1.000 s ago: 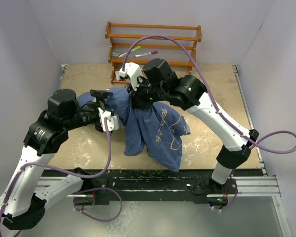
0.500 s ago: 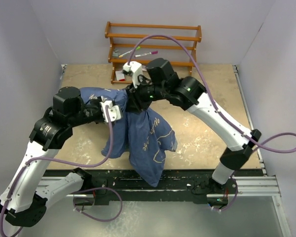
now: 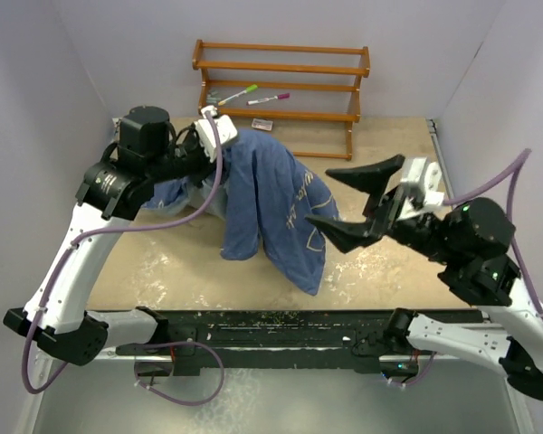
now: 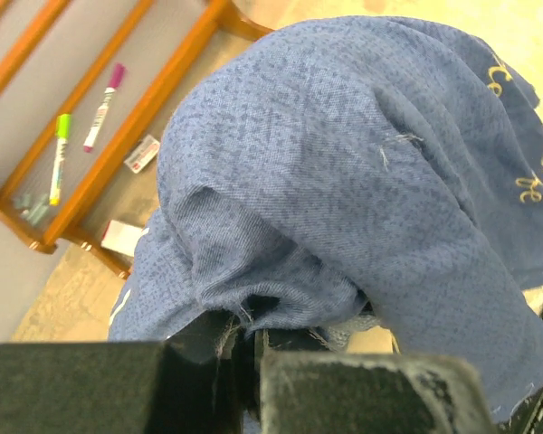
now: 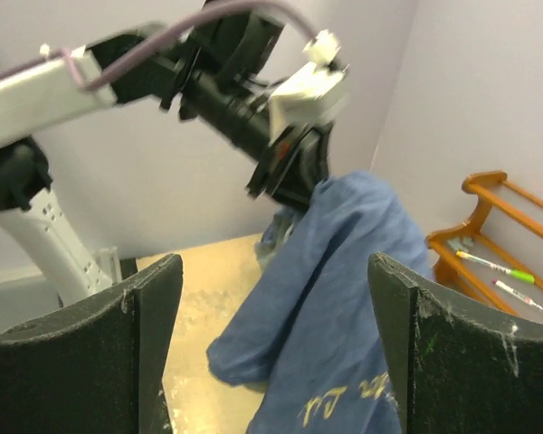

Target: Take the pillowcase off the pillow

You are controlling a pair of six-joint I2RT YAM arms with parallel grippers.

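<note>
- A large, soft navy-blue cloth pillowcase (image 3: 276,203) with cream script and outline drawing is held up by its top edge at 11 o'clock of the tan wooden table (image 3: 380,136).
- From that point it hangs in long folds towards 5 o'clock, and its lower end is seen near the table's front edge.
- The left gripper (image 3: 219,136) is seen clamped on a bunched fold of the pillowcase. In the left wrist view the cloth (image 4: 362,181) is pinched between the nearly meeting fingers of that gripper (image 4: 252,336).
- The right gripper (image 3: 328,196) is held at 3 o'clock of the pillowcase, with its jaws spread wide and nothing between them.
- In the right wrist view its two dark fingers (image 5: 118,362) are seen well apart on either side of the hanging cloth, and no contact with the cloth is seen.
- More blue cloth is bunched under the left arm, at 9 o'clock of the hanging folds.
- The pillow cannot be told apart from the cloth in any view.
- An orange-brown wooden shelf rack (image 3: 281,68) is set at 12 o'clock against the back wall. A green-capped marker (image 3: 240,92) and a pink-capped marker (image 3: 270,98) are laid on it.
</note>
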